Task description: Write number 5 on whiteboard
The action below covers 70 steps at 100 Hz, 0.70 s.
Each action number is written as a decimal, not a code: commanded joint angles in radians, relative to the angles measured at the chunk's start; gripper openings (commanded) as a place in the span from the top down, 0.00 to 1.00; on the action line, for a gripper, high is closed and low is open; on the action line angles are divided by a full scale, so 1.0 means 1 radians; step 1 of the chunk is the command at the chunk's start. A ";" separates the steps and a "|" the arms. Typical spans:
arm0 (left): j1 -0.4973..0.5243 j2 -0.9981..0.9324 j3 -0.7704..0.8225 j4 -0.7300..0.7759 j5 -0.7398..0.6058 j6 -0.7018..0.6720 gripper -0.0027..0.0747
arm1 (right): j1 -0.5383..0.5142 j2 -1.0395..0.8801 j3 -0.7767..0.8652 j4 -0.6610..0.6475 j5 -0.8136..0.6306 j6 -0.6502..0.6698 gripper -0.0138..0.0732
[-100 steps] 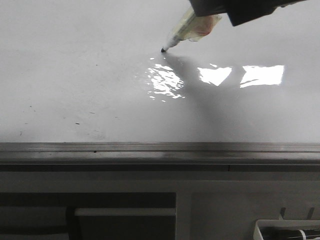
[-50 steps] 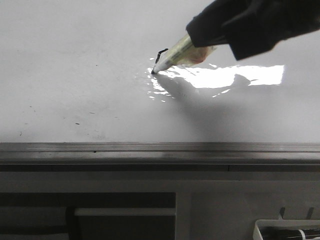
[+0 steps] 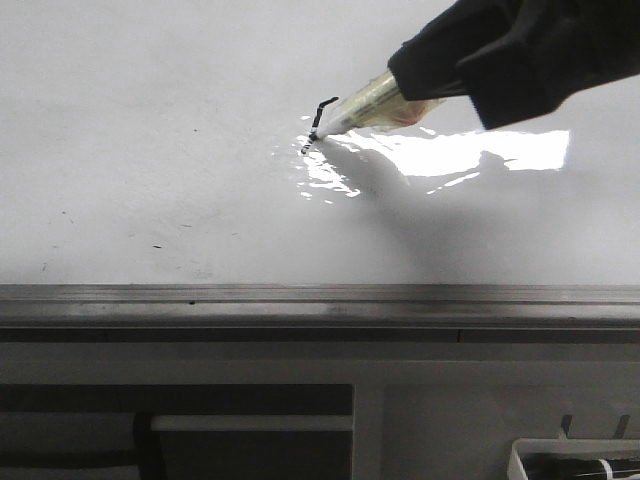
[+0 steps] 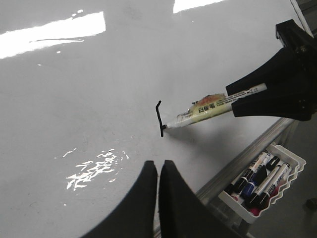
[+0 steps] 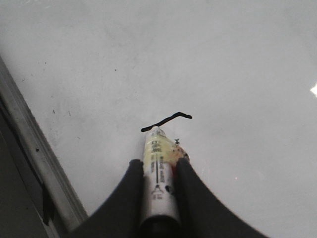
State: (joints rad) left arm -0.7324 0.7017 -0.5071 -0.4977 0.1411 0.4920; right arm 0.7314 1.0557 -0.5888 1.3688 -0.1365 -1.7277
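Note:
The whiteboard (image 3: pixel 150 150) is a large glossy white board with glare patches and a grey metal rim. My right gripper (image 5: pixel 157 166) is shut on a white marker (image 5: pixel 157 178) with a yellowish label, also seen in the front view (image 3: pixel 365 105) and the left wrist view (image 4: pixel 208 109). The marker tip touches the board near the lower end of a short black stroke with a small hook on top, the number 5 (image 3: pixel 318 122), also in the left wrist view (image 4: pixel 159 118) and the right wrist view (image 5: pixel 166 121). My left gripper (image 4: pixel 158 171) is shut and empty, above the board near its rim.
A white tray (image 4: pixel 287 171) with several markers hangs below the board's rim, also at the front view's lower right (image 3: pixel 575 462). A dark cabinet front with a pale handle bar (image 3: pixel 250 423) lies below the rim. Tiny dark specks dot the board.
The right gripper moved the marker down and left, drawing a short hooked black stroke; in the last half second the tip went a little back up along it.

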 commanded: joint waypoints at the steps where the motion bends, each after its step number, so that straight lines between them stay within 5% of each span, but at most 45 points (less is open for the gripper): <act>1: 0.003 0.002 -0.025 -0.013 -0.060 -0.008 0.99 | -0.013 -0.020 -0.017 0.044 -0.138 -0.029 0.90; 25: 0.003 0.002 -0.025 -0.013 -0.060 -0.008 0.99 | -0.013 -0.027 -0.017 0.473 -0.218 -0.431 0.90; 70: 0.003 0.002 -0.025 -0.013 -0.048 -0.008 0.99 | 0.176 -0.050 0.032 0.467 -0.218 -0.387 0.90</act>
State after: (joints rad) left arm -0.7324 0.7017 -0.5071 -0.4977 0.1477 0.4920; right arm 0.8890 1.0136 -0.5393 1.8404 -0.3457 -2.1252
